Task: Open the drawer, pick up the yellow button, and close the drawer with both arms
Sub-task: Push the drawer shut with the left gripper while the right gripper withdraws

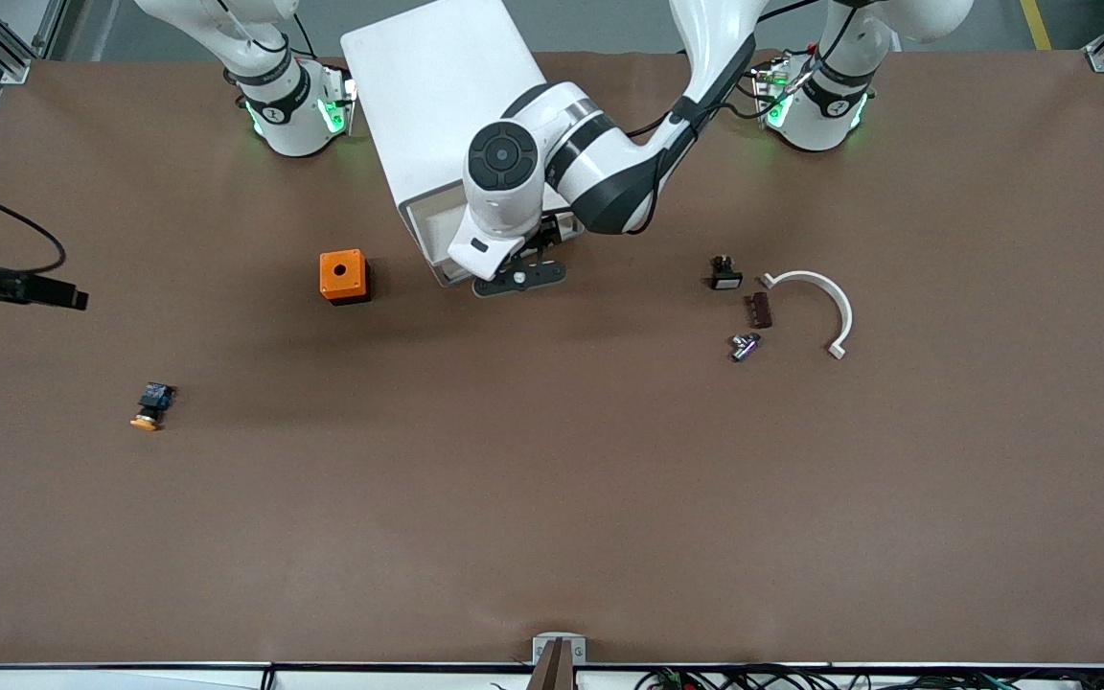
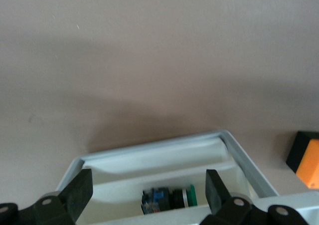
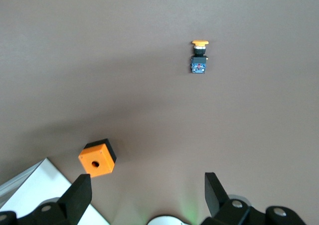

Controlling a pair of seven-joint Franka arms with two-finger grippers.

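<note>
The white cabinet (image 1: 437, 96) stands between the arms' bases with its drawer (image 1: 429, 235) pulled open. My left gripper (image 1: 517, 271) is over the open drawer, open and empty (image 2: 149, 195). In the drawer (image 2: 239, 155) lies a small part with a green cap, black body and blue mark (image 2: 169, 199). The button (image 1: 148, 407) with an orange-yellow cap lies on the table toward the right arm's end, nearer the front camera than the orange cube; it also shows in the right wrist view (image 3: 199, 55). My right gripper (image 3: 148, 195) is open and empty, high over the table by its base.
An orange cube with a hole (image 1: 343, 276) (image 3: 97, 158) sits beside the drawer. Toward the left arm's end lie a small black part with a white face (image 1: 725, 275), a brown piece (image 1: 760, 310), a small metal part (image 1: 744, 346) and a white curved piece (image 1: 825, 297).
</note>
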